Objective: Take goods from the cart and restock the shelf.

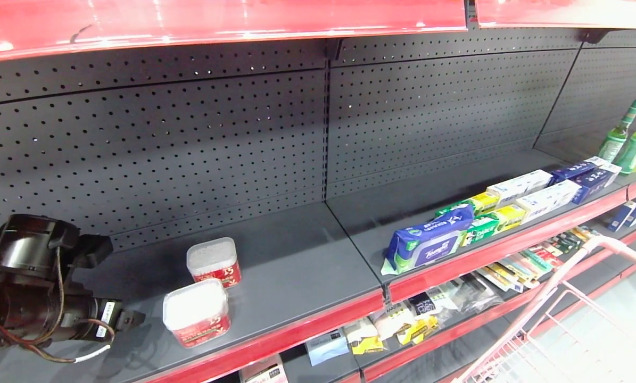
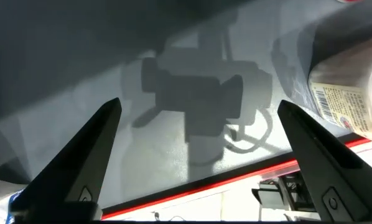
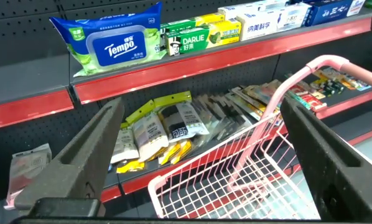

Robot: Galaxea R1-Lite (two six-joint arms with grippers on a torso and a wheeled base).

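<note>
- While the left gripper hangs low over the dark grey shelf, its two black fingers stand wide apart with nothing between them.
- Spread just as wide and carrying nothing, the right gripper hangs above the pink wire cart and faces the shelving.
- Just beside the left gripper, toward the middle of the shelf, the front tub stands upright near the red front edge. It has a white lid and a red label, and it sits apart from the fingers.
- Directly behind it stands the back tub, of the same kind and closer to the perforated back wall.
- On the next shelf section to the robot's right, a blue and green pack of wet wipes lies at the front edge.
- Past the wipes, along the same edge, run green and yellow toothpaste boxes, then white boxes, then dark blue boxes.
- Green bottles stand upright at the far right of that level.
- One level down, a lower shelf holds flat packets in yellow, white and black.
- In front of the shelving on the robot's right stands the cart, its pink handle raised toward the shelf edge.
</note>
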